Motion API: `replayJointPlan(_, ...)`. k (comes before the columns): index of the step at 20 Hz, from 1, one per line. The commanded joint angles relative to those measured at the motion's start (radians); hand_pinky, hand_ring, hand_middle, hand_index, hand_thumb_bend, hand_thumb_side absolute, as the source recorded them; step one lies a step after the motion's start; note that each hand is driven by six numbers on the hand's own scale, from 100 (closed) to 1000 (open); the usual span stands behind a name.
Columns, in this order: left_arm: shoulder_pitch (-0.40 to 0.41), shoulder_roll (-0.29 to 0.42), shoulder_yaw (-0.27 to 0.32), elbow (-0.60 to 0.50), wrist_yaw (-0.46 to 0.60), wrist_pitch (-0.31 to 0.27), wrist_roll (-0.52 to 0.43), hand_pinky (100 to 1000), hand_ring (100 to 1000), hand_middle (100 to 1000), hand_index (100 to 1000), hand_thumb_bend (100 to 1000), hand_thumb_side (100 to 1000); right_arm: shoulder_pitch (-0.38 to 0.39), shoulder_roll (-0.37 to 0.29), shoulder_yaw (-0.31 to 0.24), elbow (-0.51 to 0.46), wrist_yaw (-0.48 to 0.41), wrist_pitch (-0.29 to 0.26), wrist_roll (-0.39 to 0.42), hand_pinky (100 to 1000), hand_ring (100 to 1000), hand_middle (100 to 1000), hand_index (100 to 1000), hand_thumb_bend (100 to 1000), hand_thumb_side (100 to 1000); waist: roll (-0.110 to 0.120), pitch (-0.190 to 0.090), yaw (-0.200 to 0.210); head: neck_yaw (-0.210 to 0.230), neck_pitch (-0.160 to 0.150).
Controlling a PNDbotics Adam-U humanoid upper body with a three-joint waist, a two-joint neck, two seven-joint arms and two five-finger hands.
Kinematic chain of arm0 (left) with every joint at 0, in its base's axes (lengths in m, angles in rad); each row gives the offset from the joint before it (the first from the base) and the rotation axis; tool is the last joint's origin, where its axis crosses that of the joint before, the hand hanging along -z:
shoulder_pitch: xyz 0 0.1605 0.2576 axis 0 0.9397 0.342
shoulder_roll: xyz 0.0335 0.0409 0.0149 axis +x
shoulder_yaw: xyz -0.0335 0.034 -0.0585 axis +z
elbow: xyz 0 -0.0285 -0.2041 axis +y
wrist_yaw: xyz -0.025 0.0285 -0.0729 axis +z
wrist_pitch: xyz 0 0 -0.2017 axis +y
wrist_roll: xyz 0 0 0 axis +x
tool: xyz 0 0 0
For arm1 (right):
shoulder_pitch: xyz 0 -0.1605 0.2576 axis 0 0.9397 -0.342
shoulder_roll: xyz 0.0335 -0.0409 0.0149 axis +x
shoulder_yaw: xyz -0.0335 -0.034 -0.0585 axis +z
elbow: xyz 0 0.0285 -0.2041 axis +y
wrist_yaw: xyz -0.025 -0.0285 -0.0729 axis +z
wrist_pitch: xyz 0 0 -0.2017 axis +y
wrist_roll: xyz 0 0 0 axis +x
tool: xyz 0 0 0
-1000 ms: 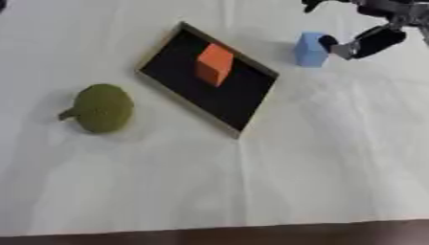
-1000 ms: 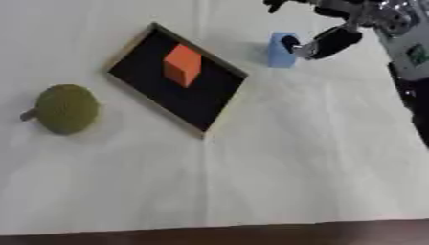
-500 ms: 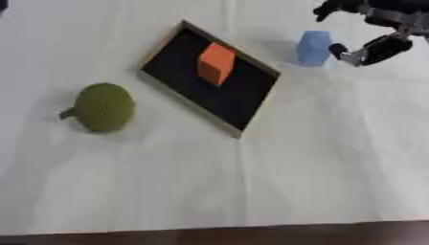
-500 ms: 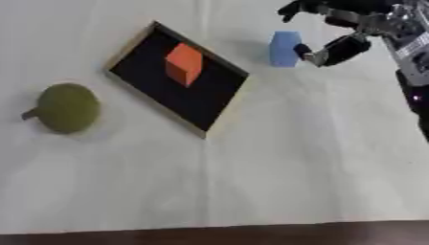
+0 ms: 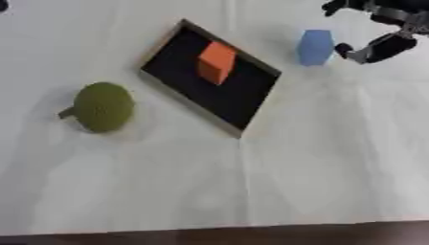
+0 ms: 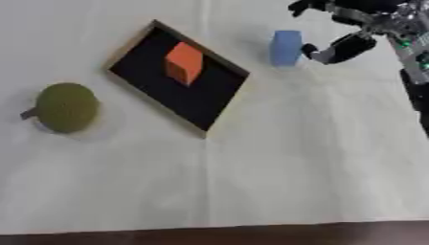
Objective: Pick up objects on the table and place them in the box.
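Right up at about one o'clock in the view, the robot's black right hand (image 6: 348, 28) hangs over the white cloth-covered table (image 5: 251, 182), spread apart with its thumb (image 6: 335, 49) reaching down toward the left and its fingers (image 6: 311, 5) arched above. It holds nothing; the thumb tip sits just beside the right edge of the small light-blue block (image 5: 315, 47), but whether it actually touches cannot be told from either eye.

That blue block stands upright on the cloth at roughly one o'clock from the table's middle, outside the box and near its upper right corner (apart from the rim, with a strip of cloth between).

A shallow rectangular box with a black floor and a pale wooden rim (image 5: 194, 111) lies turned at a slant, its long axis running from eleven o'clock down toward five. Inside it, toward the upper end, sits a bright orange cube-like block (image 5: 217, 62), resting on the black floor.

At nine o'clock, well apart from the box, lies a round olive-green fruit-shaped object (image 5: 103, 106) with a short stub pointing left.

The left hand appears only as a dark bit at the left eye's upper left corner.
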Motion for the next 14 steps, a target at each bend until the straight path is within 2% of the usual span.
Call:
replayJointPlan(1, -0.014, 0.02, 0.004, -0.017, -0.004, 0.001, 0.001, 681, 742, 764, 822, 100, 677, -0.026, -0.019, -0.016, 0.01, 0.043, 0.001, -0.028, 1000, 1000, 852, 990, 234, 262, 0.005, -0.018, 0.001, -0.003, -0.016)
replayJointPlan(5, -0.017, 0.022, 0.003, -0.017, -0.005, -0.001, 0.0, 681, 743, 764, 822, 100, 677, -0.039, -0.012, -0.015, 0.033, 0.074, -0.005, -0.036, 1000, 1000, 857, 991, 247, 263, 0.004, -0.013, 0.002, -0.007, -0.024)
replayJointPlan(9, -0.021, 0.024, 0.002, -0.017, -0.005, -0.001, -0.001, 681, 744, 765, 822, 100, 675, -0.056, 0.0, -0.016, 0.057, 0.095, -0.015, -0.039, 1000, 1000, 857, 991, 215, 264, 0.003, -0.006, 0.007, -0.01, -0.028)
replayJointPlan(14, -0.02, 0.023, 0.001, -0.017, -0.006, 0.001, -0.002, 681, 745, 766, 822, 100, 683, -0.071, 0.01, -0.018, 0.077, 0.113, -0.018, -0.038, 1000, 1000, 861, 992, 244, 259, -0.001, -0.002, 0.011, -0.011, -0.03)
